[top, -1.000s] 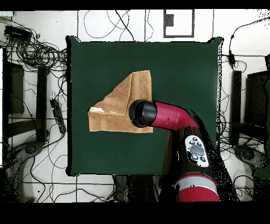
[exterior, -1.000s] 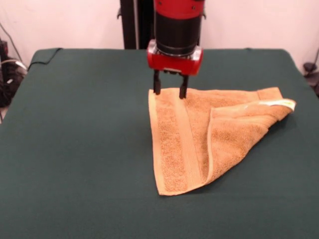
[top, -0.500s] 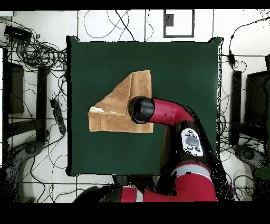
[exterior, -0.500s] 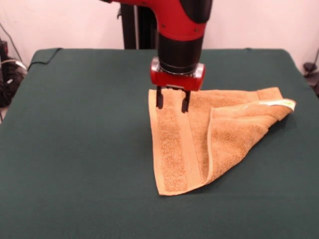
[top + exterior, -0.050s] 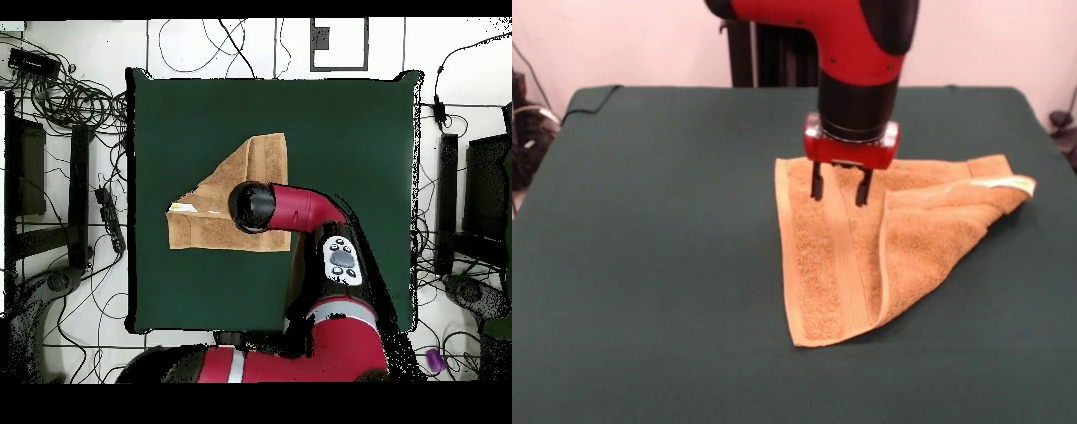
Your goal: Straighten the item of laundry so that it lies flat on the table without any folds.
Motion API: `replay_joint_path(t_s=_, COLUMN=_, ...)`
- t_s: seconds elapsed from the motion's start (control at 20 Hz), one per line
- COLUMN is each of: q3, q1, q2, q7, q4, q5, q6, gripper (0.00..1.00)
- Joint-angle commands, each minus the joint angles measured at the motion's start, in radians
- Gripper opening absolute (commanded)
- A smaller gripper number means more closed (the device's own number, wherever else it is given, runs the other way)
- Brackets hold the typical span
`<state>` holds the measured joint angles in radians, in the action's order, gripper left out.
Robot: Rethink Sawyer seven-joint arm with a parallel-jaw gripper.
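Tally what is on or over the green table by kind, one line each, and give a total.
Towels: 1, the orange-tan towel, lying folded over on the table.
White labels: 1, the label at the towel's corner.
Grippers: 1, the gripper, open, above the towel.
Total: 3

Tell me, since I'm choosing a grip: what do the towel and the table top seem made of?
The towel looks like soft terry cloth: a nubby looped pile, with a flat woven band running down it. The table top seems covered in matte dark green fabric, smooth and without shine; what lies under that covering cannot be seen.
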<state>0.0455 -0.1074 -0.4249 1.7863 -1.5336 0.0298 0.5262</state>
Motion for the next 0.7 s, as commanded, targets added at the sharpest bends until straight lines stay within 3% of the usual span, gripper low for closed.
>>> replay_joint_path(t_s=0.05, q3=-0.052, q1=0.052, q2=0.013, q7=0.184, q4=0.027, q5=-0.051, q6=0.042, gripper=1.0)
replay_joint_path(t_s=0.7, q3=-0.036, q1=0.088, q2=0.04, q7=0.215, q4=0.011, q5=-0.078, q6=0.001, gripper=1.0)
